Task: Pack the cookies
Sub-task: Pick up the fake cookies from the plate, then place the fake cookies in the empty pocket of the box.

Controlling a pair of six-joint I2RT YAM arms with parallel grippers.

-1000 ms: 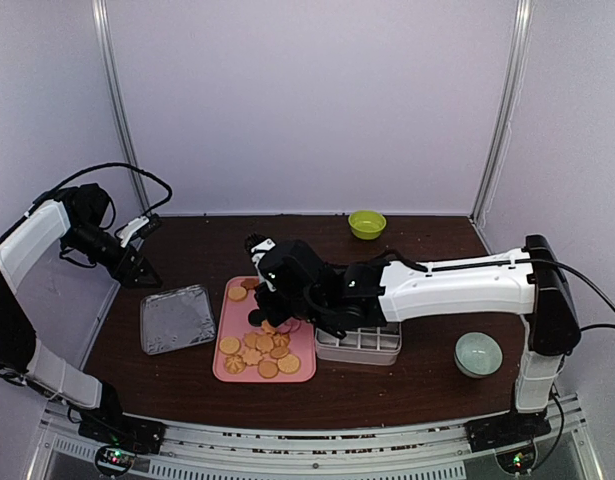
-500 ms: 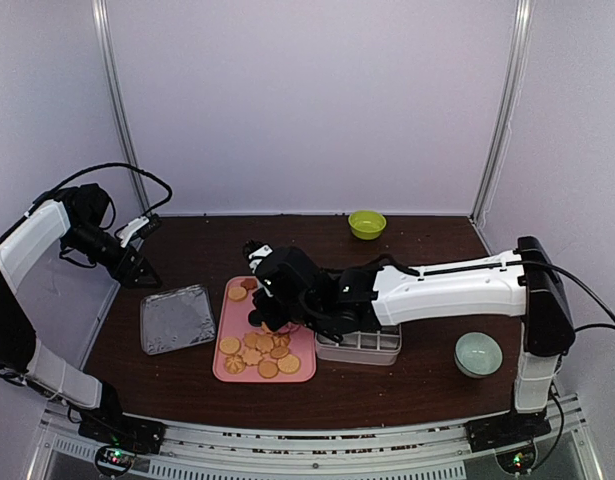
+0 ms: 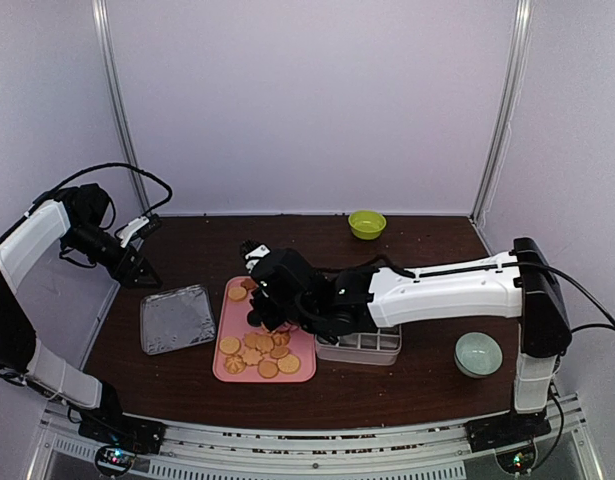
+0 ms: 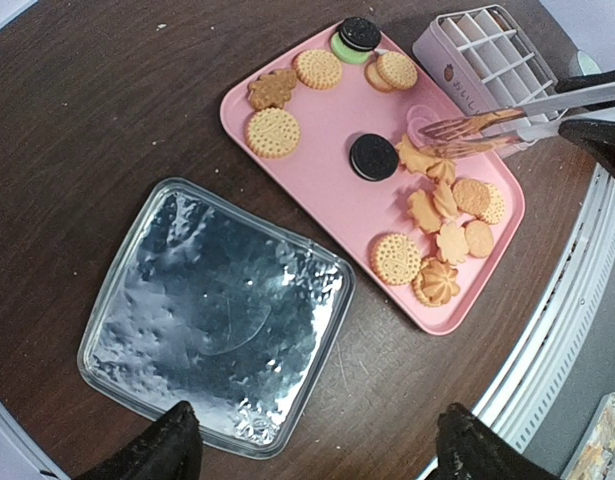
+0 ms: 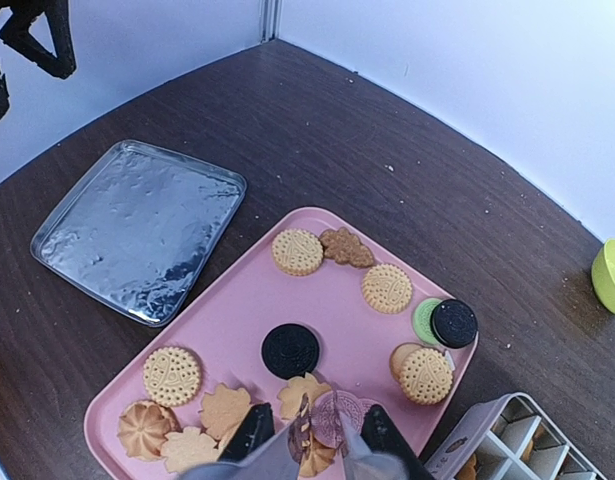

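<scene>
Several cookies [image 5: 172, 375] lie on a pink tray [image 5: 227, 300]: tan round and flower-shaped ones, two black ones [image 5: 290, 350] and a pink one [image 5: 339, 412]. My right gripper [image 5: 317, 430] is shut on metal tongs [image 4: 507, 118] well above the tray. The tong tips stand on either side of the pink cookie, which still lies on the tray. My left gripper [image 4: 327, 450] hangs open and empty at the far left [image 3: 137, 265], above the table.
A white divided box [image 3: 359, 343] sits against the tray's right side. A silver square tray [image 3: 177, 318] lies left of the pink one. A lime bowl [image 3: 367, 223] stands at the back and a pale green bowl [image 3: 478, 354] at the near right.
My right arm has shifted a little left and down over the tray, and the tong tips have drawn closer together around the pink cookie. The left arm has not moved.
</scene>
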